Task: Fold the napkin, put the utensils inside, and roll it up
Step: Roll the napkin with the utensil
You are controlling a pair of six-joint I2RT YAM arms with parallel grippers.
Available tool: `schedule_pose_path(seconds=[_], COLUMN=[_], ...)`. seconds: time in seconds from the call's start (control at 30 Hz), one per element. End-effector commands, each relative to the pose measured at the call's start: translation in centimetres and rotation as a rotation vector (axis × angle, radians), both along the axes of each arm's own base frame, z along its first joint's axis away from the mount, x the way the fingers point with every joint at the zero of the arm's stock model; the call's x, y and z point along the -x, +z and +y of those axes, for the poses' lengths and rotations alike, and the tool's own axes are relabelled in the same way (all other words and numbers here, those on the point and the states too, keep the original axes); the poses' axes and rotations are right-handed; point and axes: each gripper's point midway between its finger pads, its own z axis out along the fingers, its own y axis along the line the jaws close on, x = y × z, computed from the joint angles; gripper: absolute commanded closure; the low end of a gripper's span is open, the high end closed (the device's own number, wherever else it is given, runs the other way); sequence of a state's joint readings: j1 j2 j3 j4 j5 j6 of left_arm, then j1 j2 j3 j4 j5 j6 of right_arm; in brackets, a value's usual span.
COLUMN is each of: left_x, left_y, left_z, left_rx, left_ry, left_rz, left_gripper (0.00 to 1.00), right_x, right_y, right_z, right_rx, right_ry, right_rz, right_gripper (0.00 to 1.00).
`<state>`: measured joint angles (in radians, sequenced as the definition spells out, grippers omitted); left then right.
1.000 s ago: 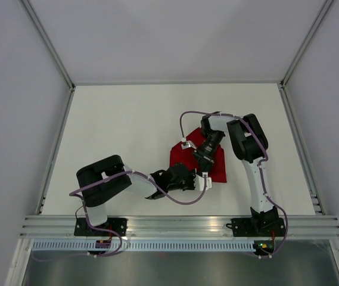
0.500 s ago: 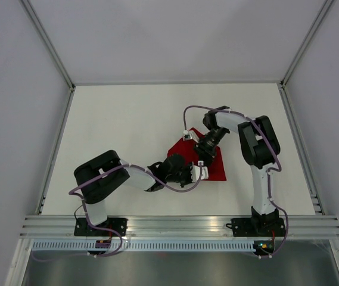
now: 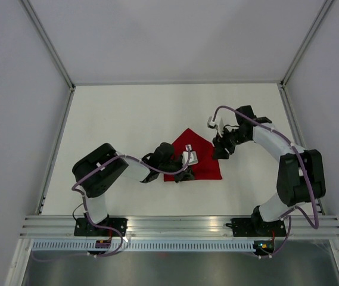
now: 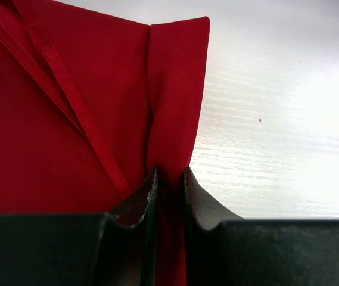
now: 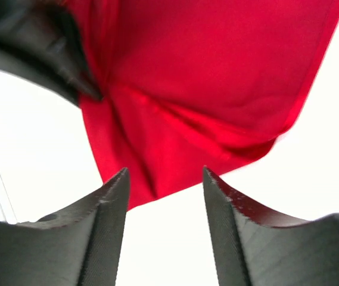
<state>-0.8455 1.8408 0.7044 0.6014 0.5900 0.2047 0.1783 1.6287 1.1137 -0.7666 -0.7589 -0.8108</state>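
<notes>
The red napkin (image 3: 208, 164) lies folded on the white table, pointed at its far side. My left gripper (image 3: 183, 173) is at its near left part, shut on a raised fold of the cloth. The left wrist view shows the jaws pinching that fold (image 4: 169, 149), with a hem line running diagonally across the napkin (image 4: 56, 119). My right gripper (image 3: 219, 152) hovers just off the napkin's right edge, open and empty. In the right wrist view the napkin (image 5: 205, 77) lies beyond its open fingertips (image 5: 112, 190). The utensil is hidden or out of view.
The white table (image 3: 115, 125) has walls on three sides and a metal rail (image 3: 181, 226) along the near edge. The left arm's dark gripper body (image 5: 32, 47) shows at the top left of the right wrist view.
My right gripper has pulled back to the right, off the napkin. My left gripper has stayed at the napkin's near edge, still pinching cloth. The napkin now lies flatter.
</notes>
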Motion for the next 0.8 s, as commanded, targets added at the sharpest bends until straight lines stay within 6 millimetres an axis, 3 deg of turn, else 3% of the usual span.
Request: schedule_pose_path(seconds=[0.0,0.13,0.3,0.4,0.77], left_x=[2.8,2.5,2.0,1.8,1.6], left_y=[-3.5,-3.6,-3.6,-3.6,-3.6], left_z=[2.2,2.4,2.5,2.5,2.3], left_rx=[-0.074,-0.053,-0.034,-0.028,-0.039], left_ry=[-0.008,-0.005,-0.001,0.001,-0.005], left_rz=[0.278,0.371,0.461,0.492,0.533], left_gripper=[0.98,0.98,0.98,0.98,0.98], right_x=[-0.3,1.9,4.6,5.1,6.7], right_y=[1.5,0.3,-1.4,-2.9,-5.2], right_z=[0.8,1.3,4.2,5.3,8.0], right_rx=[-0.053,-0.011,0.043,0.085,0.148], right_ry=[0.060,0.113,0.204,0.234,0.334], right_rz=[-0.245,-0.343,-0.471,-0.505,-0.534], right_gripper=[0.40,0.39,0.35,0.35,0.37])
